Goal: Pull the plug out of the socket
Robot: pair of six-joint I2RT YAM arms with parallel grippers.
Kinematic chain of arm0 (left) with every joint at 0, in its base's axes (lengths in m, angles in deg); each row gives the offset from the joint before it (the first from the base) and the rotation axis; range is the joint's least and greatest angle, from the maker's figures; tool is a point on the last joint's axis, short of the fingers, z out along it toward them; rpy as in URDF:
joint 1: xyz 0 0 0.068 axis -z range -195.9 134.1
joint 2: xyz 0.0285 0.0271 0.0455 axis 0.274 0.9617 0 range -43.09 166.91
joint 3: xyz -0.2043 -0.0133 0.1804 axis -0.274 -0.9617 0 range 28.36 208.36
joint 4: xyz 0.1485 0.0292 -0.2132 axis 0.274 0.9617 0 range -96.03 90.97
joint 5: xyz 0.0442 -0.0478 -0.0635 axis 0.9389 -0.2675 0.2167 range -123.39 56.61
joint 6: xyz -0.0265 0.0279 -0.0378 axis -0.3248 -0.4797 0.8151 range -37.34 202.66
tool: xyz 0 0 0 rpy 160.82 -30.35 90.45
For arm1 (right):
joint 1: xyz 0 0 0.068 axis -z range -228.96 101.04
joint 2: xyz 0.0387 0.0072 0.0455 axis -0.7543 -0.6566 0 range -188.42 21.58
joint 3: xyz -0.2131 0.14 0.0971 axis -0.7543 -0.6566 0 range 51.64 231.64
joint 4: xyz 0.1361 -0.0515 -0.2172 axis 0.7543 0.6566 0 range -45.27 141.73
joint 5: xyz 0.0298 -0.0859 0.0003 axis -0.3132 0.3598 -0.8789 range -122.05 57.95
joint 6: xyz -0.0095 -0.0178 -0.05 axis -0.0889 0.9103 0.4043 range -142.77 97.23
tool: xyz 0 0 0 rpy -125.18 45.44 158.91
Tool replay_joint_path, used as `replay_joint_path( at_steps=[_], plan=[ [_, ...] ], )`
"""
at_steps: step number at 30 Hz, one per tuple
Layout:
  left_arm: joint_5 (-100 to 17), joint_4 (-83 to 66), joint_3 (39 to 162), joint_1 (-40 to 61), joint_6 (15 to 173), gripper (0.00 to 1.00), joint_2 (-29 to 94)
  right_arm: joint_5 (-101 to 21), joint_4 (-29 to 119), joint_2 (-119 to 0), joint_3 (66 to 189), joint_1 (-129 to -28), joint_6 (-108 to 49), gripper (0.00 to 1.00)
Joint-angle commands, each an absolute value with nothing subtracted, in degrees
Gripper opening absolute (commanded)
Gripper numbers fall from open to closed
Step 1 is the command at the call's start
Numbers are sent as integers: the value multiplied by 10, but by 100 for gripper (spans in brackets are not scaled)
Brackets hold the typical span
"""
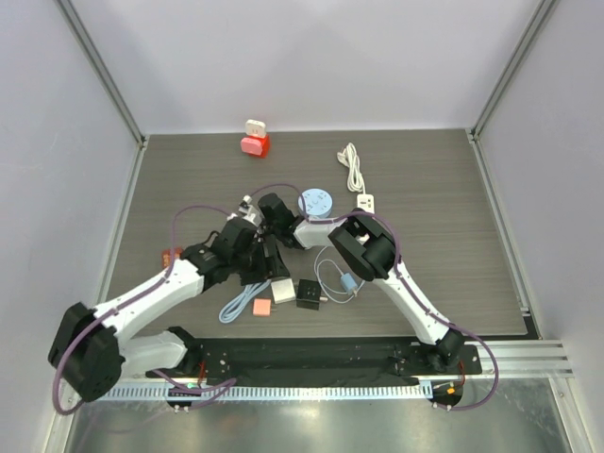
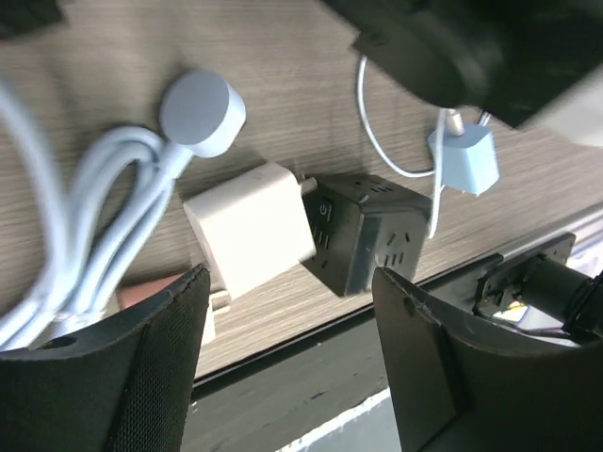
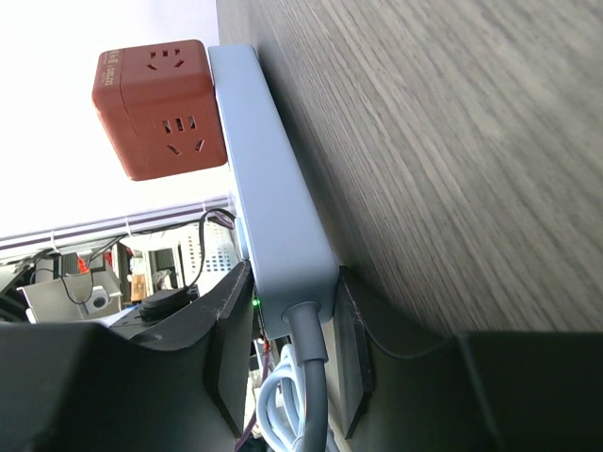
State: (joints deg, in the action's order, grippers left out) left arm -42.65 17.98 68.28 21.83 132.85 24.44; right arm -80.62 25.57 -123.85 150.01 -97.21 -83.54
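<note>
**Top external, then both wrists: left tool wide over the plug, right tool clamped on a grey bar**

Top external shows you the black socket cube [image 1: 309, 293] near the front edge of the table [image 1: 434, 245]. The white plug [image 1: 283, 290] sits just left of it, the two side by side. Your left gripper [image 1: 270, 266] hangs just behind and left of the cube, over the plug. A pale blue charger [image 1: 349, 281] on a thin white lead lies just right of the cube. A pink block [image 1: 262, 307] sits left of the cube, past the plug. A red socket cube [image 1: 255, 144] stands well behind it at the table's far edge.

Left wrist gives you the closest look. The plug lies against one face of the black cube, with a metal prong showing where they meet. You cannot tell whether that prong is seated in the slots. The left gripper's fingers stand wide apart above the pair and have hold of nothing. A grey round puck [image 2: 203, 111] on a white cable [image 2: 104, 217] lies beyond the plug, on the side away from the cube.

Right wrist shows you the right gripper [image 3: 290, 282] closed on the near end of a grey-blue bar [image 3: 273, 188], one finger pressed to each side. A grey cord [image 3: 306, 377] leaves the bar between the fingers. Another red socket cube shows against the bar's far end.
</note>
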Motion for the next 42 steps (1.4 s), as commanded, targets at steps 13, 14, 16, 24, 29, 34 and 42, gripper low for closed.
replay_joint_path(
  at_steps=[13,14,16,24,29,34,42],
  plan=[
    [-169,506,846,13,1181,84,102,-763,314,-1241,1490,-974,-795,1],
    [-154,504,846,-7,1186,83,110,-764,313,-1241,1490,-974,-795,1],
    [-147,496,836,-28,1190,82,130,-768,309,-1240,1489,-974,-794,1],
    [-141,472,832,-88,1174,84,195,-805,316,-1243,1492,-966,-772,1],
    [-112,461,823,-94,1173,85,198,-827,337,-1245,1498,-940,-750,1],
    [-101,438,820,-94,1153,84,218,-835,376,-1252,1513,-930,-717,1],
    [-106,415,822,-105,1103,76,265,-831,381,-1247,1500,-930,-702,1]
  ],
)
